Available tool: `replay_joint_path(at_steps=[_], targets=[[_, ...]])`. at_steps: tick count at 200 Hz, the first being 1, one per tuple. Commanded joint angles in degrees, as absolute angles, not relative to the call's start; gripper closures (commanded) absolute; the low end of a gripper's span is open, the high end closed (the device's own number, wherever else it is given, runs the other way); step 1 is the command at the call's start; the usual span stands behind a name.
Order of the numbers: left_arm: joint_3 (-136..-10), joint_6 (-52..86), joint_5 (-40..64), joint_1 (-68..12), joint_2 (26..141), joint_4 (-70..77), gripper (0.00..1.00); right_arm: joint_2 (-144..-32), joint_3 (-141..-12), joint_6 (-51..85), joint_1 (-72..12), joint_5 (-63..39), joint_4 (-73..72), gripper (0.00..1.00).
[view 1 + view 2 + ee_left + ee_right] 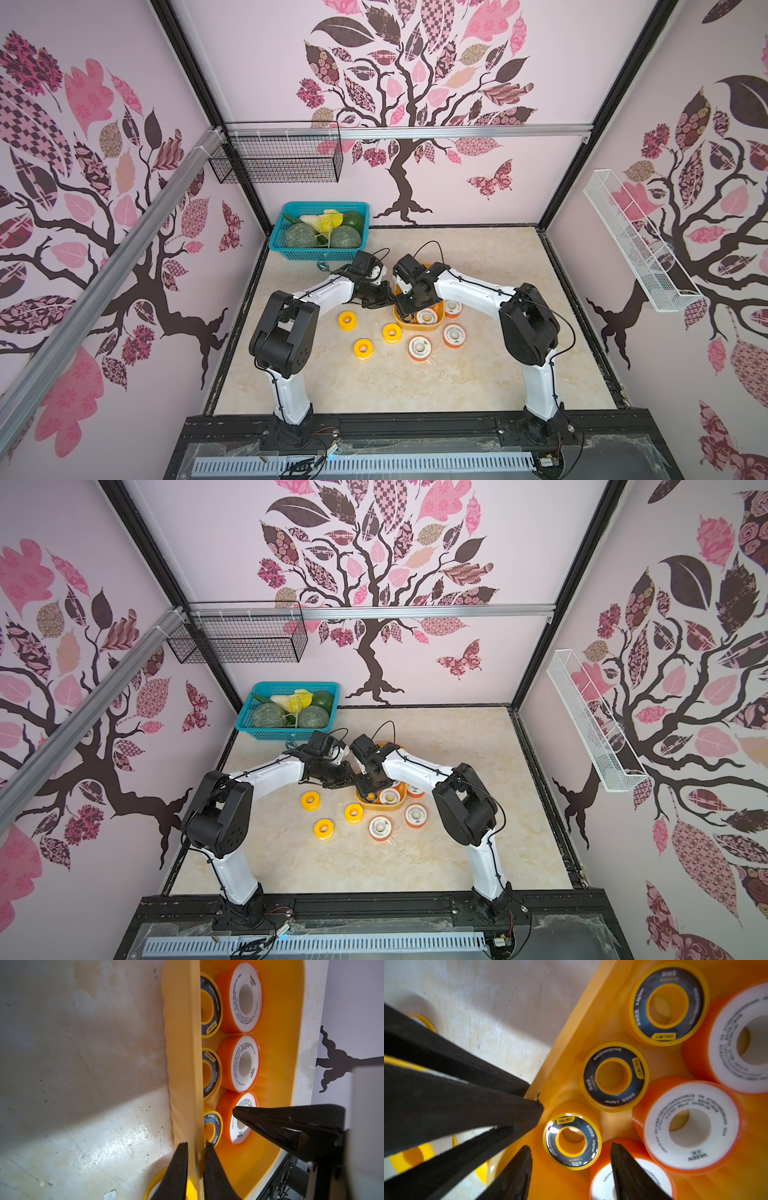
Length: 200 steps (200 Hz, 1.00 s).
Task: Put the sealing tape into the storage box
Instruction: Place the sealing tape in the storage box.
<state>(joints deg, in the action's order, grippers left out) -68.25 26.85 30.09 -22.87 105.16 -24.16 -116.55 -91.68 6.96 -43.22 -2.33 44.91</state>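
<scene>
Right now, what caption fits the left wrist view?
Left gripper clamps the storage box wall; six sealing tape rolls lie inside.

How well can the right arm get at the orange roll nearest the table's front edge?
Probably yes: the right pincer is open and empty above the storage box, and that orange roll lies on bare table nearby, uncovered.
</scene>
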Motion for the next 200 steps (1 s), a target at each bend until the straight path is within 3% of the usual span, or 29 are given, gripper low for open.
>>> replay_joint_path(at_steps=[1,122,200], targets=[[-69.5,26.0,30.1,-22.9,105.6,-24.4,0.81,-115.4,-91.7,7.9,-43.4,-1.9,43.7,0.37],[-70.2,26.3,31.0,-22.9,103.0,-24.7,0.77,-101.0,-84.9,9.7,-36.7,-8.2,41.1,0.36],[-72.5,23.5,30.0,-22.9,99.6,-29.7,0.58,-94.3,-76.5,11.1,-24.9,-15.1,38.2,0.37]])
